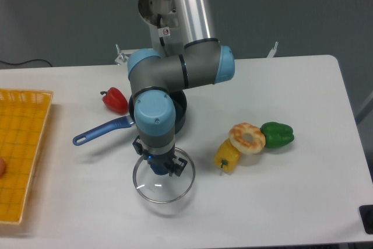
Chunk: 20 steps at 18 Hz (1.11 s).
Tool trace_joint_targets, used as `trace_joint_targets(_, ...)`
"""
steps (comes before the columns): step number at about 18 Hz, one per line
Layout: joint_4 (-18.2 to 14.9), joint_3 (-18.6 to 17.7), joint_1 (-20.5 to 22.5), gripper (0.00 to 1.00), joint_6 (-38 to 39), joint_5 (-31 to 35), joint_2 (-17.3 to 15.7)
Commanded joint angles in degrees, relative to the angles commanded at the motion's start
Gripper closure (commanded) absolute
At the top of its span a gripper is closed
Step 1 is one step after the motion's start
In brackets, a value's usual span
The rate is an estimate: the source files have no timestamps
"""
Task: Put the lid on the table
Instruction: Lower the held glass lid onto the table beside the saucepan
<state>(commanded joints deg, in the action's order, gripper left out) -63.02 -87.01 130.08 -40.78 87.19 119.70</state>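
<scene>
Since it is glass with a thin metal rim, the lid [163,178] looks stiff, slippery and breakable, so its centre knob seems the only sensible hold. From here the gripper [162,166] has its jaws closed on that knob, the disc hanging level directly beneath them, low over the table [280,190], in front of the saucepan [175,109]

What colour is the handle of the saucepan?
Blue: the saucepan handle sticks out to the left of the pot, clearest in the fixed camera view.
</scene>
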Motion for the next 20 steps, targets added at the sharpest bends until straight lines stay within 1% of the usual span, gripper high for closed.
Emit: trace_joint_targets(20,0.2,-0.1,-0.5,0.54,0.4,0.2,1.6)
